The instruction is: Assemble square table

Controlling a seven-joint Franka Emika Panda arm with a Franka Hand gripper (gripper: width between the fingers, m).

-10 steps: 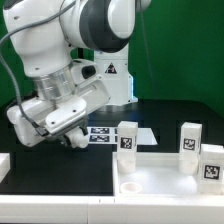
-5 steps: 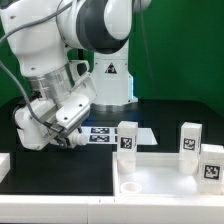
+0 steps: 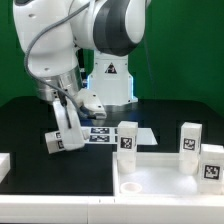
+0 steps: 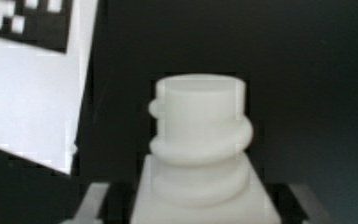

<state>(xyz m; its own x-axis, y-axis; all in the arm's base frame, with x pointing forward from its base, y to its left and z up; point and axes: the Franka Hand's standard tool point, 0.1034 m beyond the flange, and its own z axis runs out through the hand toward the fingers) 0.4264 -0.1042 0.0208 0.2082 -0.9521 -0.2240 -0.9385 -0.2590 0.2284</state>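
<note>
My gripper [image 3: 67, 115] is shut on a white block leg [image 3: 62, 133] with a tag on its side and holds it roughly level above the black table, to the exterior view's left of the tabletop. In the wrist view the leg [image 4: 199, 130] fills the gap between my fingers [image 4: 101, 200], its rounded peg end pointing away from the gripper [image 4: 197, 203]. The white square tabletop [image 3: 150, 185] lies at the front right, rim up. Three more tagged legs stand by it: one [image 3: 127, 137] at its back left corner, two [image 3: 190, 138] [image 3: 211, 165] at the right.
The marker board [image 3: 103, 134] lies flat on the table just behind the held leg and also shows in the wrist view [image 4: 25, 70]. A white block [image 3: 4, 162] sits at the left edge. The robot base [image 3: 110, 75] stands behind.
The wrist has swung round. The held leg has turned round with it, staying roughly level, and now sticks out sideways from the gripper.
</note>
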